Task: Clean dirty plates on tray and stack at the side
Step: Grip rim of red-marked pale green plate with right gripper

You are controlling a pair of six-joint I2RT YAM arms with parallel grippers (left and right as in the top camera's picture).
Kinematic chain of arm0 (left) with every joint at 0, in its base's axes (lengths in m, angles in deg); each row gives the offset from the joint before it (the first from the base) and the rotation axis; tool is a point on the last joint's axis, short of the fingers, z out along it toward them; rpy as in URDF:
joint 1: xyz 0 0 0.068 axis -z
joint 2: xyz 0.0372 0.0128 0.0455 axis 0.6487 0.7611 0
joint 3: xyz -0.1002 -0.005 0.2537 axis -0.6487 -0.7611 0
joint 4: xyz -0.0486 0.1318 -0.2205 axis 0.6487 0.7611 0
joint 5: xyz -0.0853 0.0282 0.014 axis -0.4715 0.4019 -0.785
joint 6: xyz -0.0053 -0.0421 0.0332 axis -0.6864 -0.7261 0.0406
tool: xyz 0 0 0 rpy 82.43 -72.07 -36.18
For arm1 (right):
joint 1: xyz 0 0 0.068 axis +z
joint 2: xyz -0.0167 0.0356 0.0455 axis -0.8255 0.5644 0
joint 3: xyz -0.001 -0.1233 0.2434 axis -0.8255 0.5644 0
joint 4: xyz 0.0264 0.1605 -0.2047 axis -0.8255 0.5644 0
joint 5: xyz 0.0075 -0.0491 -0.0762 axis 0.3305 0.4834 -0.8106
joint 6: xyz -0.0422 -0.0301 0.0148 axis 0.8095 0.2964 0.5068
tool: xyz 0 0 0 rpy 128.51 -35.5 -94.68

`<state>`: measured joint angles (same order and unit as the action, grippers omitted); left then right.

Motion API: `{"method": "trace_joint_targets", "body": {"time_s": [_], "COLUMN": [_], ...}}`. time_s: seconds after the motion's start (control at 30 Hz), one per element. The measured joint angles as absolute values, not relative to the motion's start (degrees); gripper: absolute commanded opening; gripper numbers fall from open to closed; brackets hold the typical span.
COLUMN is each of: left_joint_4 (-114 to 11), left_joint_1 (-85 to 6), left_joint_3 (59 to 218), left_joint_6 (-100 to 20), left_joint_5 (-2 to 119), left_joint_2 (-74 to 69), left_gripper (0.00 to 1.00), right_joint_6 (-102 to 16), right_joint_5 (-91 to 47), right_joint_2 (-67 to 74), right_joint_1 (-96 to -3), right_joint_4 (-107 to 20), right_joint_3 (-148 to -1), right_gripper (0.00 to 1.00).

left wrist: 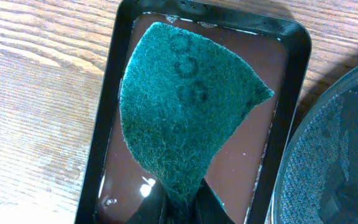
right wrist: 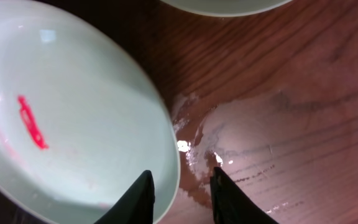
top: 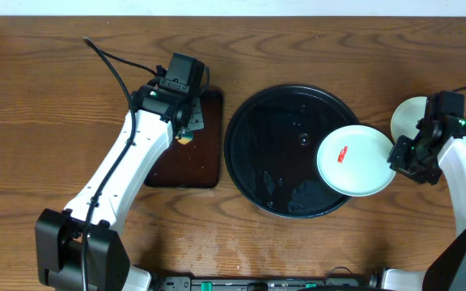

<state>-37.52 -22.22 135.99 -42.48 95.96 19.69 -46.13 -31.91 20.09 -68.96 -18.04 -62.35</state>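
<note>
A pale blue-white plate (top: 354,159) with a red smear lies half over the right rim of the round black tray (top: 269,137). In the right wrist view the plate (right wrist: 73,106) fills the left side. My right gripper (top: 398,158) (right wrist: 181,186) is open, with one finger over the plate and one outside its rim, and a gap shows beside the rim. Another pale plate (top: 409,117) (right wrist: 229,5) lies on the table at the far right, partly hidden by the arm. My left gripper (top: 186,131) (left wrist: 184,200) is shut on a green scouring pad (left wrist: 185,106).
The pad hangs over the small rectangular dark brown tray (top: 205,166) (left wrist: 272,149), left of the black tray (left wrist: 337,155). The black tray's floor is wet. A wet patch (right wrist: 235,140) lies on the wooden table beside the smeared plate.
</note>
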Motion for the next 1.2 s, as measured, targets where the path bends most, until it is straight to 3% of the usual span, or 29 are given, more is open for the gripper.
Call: {"method": "trace_joint_targets", "body": {"time_s": [0.5,0.97,1.2], "left_joint_4": [-37.9,-37.9,-37.9], "left_joint_1": [-22.2,-22.2,-22.2], "left_joint_3": [135.3,135.3,135.3], "left_joint_6": [-42.5,-42.5,-42.5], "left_joint_5": [96.0,96.0,96.0], "left_joint_2": [19.7,19.7,19.7], "left_gripper": [0.08,0.08,0.08], "right_joint_6": [-47.7,-47.7,-47.8], "right_joint_5": [-32.3,-32.2,-32.1], "right_joint_2": [20.1,20.1,20.1], "right_joint_1": [-69.0,-69.0,-69.0], "right_joint_4": [-24.2,-25.8,-26.3], "right_joint_3": [-56.4,-55.4,-54.6], "right_gripper": [0.14,0.14,0.08]}}
